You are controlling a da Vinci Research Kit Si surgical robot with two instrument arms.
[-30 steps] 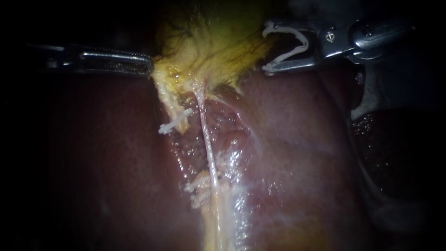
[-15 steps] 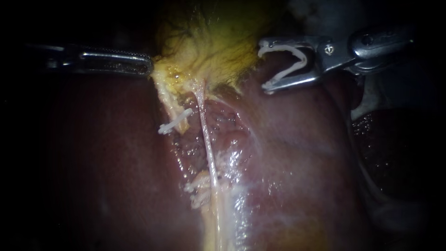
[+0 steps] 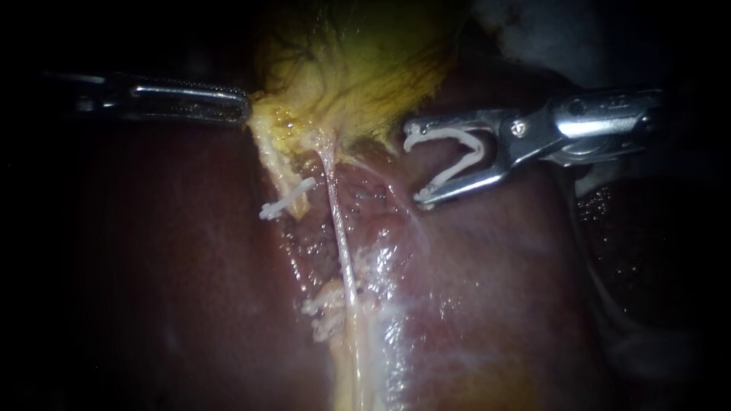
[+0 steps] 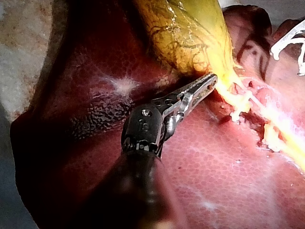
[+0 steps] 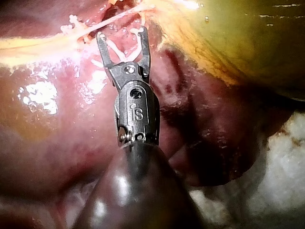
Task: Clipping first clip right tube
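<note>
The right tool (image 3: 413,171) (image 5: 122,34) has its jaws spread wide. An open clip (image 3: 474,152) (image 5: 116,49) sits between them and touches both, so the tool is holding the clip and no tissue. In the endoscope view its shaft comes in from the right. The tips hang just under the lower right edge of the gallbladder (image 3: 350,68) (image 5: 248,43), over the liver (image 3: 495,266) (image 5: 47,143).

The left tool (image 3: 245,106) (image 4: 212,78) comes in from the left, and its jaws lie together. Their tip meets the yellow tissue at the lower left corner of the gallbladder (image 4: 186,33). It seems to be pinching that tissue, though the dim light there makes the bite hard to see. The left wrist view shows the same: the closed tip is pressed into the bright yellow edge where the gallbladder narrows, with the liver (image 4: 214,167) under the tool.

The right tube (image 3: 340,228) is a thin pale strand. It leaves the narrow lower end of the gallbladder and runs straight down across the raw patch of liver below it. It is bare, and the right tool stands clear of it to the side, not touching. The left tube (image 3: 276,171) runs down from the gallbladder's lower left corner. A closed clip (image 3: 287,199) lies across it a little way below the gallbladder.
</note>
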